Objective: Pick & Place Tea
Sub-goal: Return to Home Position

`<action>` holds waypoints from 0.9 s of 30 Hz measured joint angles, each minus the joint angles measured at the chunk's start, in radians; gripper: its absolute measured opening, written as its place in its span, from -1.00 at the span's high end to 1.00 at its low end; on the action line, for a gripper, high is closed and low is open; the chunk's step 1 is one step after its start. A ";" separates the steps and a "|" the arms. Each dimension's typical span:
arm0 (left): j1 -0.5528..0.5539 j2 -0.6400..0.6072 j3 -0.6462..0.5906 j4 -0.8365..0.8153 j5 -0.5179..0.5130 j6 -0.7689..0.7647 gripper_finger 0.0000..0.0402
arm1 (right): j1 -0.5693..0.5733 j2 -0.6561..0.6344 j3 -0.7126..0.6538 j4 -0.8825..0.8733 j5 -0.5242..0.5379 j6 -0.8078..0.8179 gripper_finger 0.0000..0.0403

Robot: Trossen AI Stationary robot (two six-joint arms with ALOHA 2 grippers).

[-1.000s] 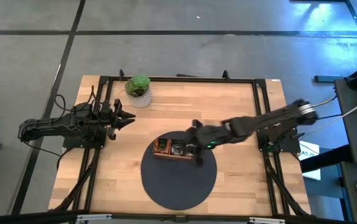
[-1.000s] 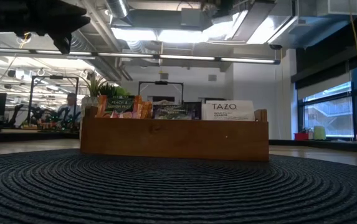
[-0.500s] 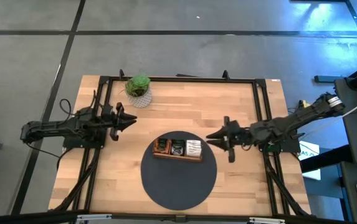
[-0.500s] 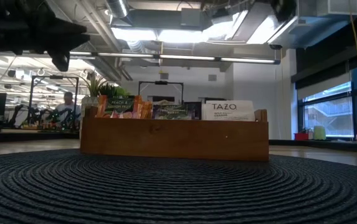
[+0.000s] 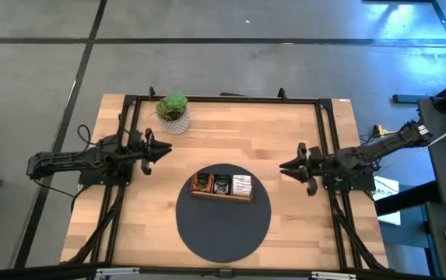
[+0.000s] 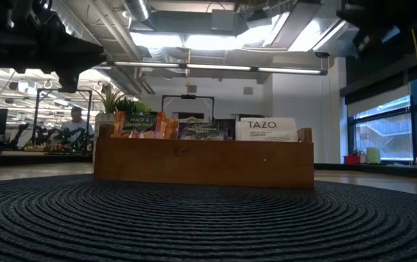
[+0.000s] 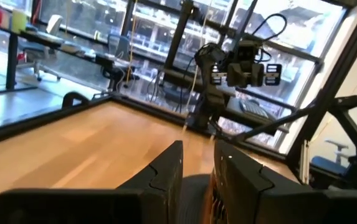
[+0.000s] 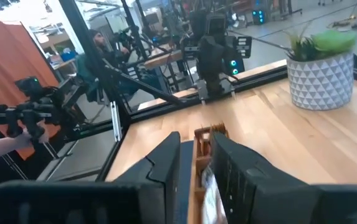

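Wooden tray (image 5: 221,197), its long axis running side to side on the dark mat (image 5: 223,225) near the table's middle, holds the tea (image 5: 221,184). Your left gripper (image 5: 166,151) and right gripper (image 5: 283,165) sit toward the side edges, fingers almost together, empty; the right is slightly nearer.

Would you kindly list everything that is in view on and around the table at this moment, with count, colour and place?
table: one, light wood, under everything.
round mat: one, dark, on the table's near middle.
wooden tray: one, brown, three parts, on the mat's far half.
tea packets: several, exact count hidden; orange in the tray's left part, dark in the middle, white in the right.
potted plant: one, green in a pale pot, far left of the table.
people: at least two, in the room around.
left gripper: one, dark, at the table's left edge.
right gripper: one, dark, right of the mat.
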State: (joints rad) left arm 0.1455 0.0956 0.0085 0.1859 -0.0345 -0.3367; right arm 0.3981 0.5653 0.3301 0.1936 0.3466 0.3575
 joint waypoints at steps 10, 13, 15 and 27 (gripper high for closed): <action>0.000 0.000 0.000 -0.029 0.000 0.018 0.56 | -0.029 -0.337 -0.241 -0.003 0.000 -0.043 0.53; 0.000 0.000 0.000 -0.029 0.000 0.018 0.56 | -0.050 -0.420 -0.288 -0.003 -0.017 -0.048 0.53; 0.000 0.000 0.000 -0.029 0.000 0.017 0.56 | -0.062 -0.472 -0.320 -0.003 -0.056 -0.048 0.53; 0.000 0.000 0.000 -0.025 0.000 0.082 0.56 | -0.139 -0.564 -0.322 -0.085 -0.078 -0.131 0.53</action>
State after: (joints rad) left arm 0.1456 0.0959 0.0083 0.1608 -0.0343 -0.2544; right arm 0.2586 0.0013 0.0082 0.1089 0.2687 0.2269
